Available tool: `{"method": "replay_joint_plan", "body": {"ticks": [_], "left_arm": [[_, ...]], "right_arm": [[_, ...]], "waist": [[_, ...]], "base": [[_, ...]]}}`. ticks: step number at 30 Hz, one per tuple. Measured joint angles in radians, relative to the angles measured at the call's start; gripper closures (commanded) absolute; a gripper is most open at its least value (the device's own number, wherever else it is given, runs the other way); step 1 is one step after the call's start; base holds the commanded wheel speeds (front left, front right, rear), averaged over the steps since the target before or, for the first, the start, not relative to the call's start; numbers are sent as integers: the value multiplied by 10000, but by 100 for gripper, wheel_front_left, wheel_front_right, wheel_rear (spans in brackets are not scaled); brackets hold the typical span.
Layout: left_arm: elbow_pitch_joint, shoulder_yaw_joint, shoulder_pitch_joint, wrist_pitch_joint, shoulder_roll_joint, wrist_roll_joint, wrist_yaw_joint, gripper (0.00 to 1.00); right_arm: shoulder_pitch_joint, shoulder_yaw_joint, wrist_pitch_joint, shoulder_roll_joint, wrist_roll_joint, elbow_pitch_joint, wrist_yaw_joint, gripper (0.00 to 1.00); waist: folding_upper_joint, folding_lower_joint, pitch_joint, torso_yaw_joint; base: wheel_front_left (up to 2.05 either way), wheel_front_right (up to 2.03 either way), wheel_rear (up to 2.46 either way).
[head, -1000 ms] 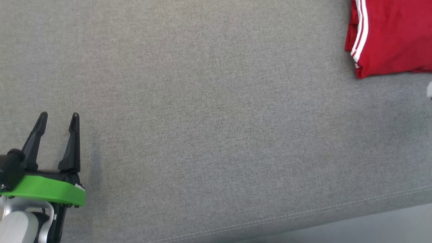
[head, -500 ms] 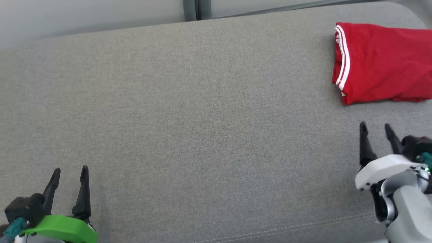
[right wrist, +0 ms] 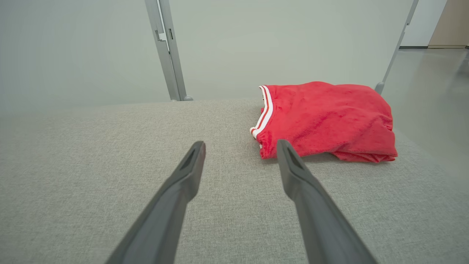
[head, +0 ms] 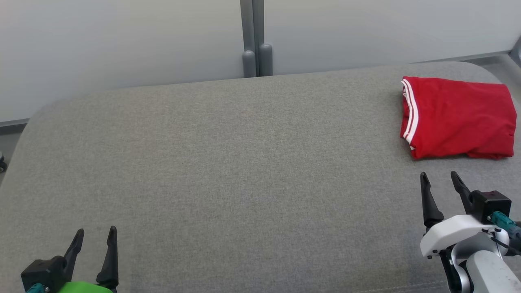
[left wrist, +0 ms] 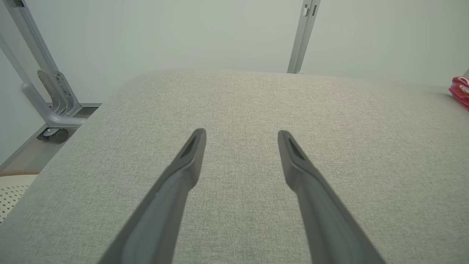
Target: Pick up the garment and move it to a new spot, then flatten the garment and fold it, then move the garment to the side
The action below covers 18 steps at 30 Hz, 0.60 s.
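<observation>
A folded red garment (head: 458,118) with white stripes along one edge lies at the far right of the grey cushioned surface (head: 244,162). In the right wrist view the garment (right wrist: 326,119) sits just ahead and to the right of the fingers. My right gripper (head: 439,176) is open, a short way in front of the garment, holding nothing; its fingers spread wide in its wrist view (right wrist: 240,143). My left gripper (head: 95,231) stands open at the near left, far from the garment, its fingers apart over bare fabric (left wrist: 242,132). A sliver of the garment (left wrist: 461,91) shows at the right edge there.
A pale wall with a grey upright post (head: 254,38) runs behind the surface. In the left wrist view a grey metal frame with a caster (left wrist: 51,110) stands off the left edge. Floor (right wrist: 432,102) lies beyond the right end.
The head camera has tilted up, so the whole picture shifted down and the back wall came into view. The right gripper came into view; both grippers stay open and the garment lies as before.
</observation>
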<state>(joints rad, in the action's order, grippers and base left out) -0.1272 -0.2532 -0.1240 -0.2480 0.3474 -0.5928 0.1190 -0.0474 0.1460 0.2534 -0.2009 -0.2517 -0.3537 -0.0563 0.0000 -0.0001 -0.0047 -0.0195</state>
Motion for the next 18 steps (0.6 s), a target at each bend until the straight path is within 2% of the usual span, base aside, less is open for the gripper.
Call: {"method": "replay_joint_plan", "body": {"ticks": [7,18], "left_arm": [[73,12,-20,-6,0,73,-4,0],[167,121,-34,-6,-6,140,-17,0]], "right_arm": [[164,25,0,-10,132,562,-63,0],[407,-50,0,-27,186,1099,-88,0]], "waist": [[0,0,-322,306],[0,0,-286,425]], "base": [[0,0,0],[0,0,0]]}}
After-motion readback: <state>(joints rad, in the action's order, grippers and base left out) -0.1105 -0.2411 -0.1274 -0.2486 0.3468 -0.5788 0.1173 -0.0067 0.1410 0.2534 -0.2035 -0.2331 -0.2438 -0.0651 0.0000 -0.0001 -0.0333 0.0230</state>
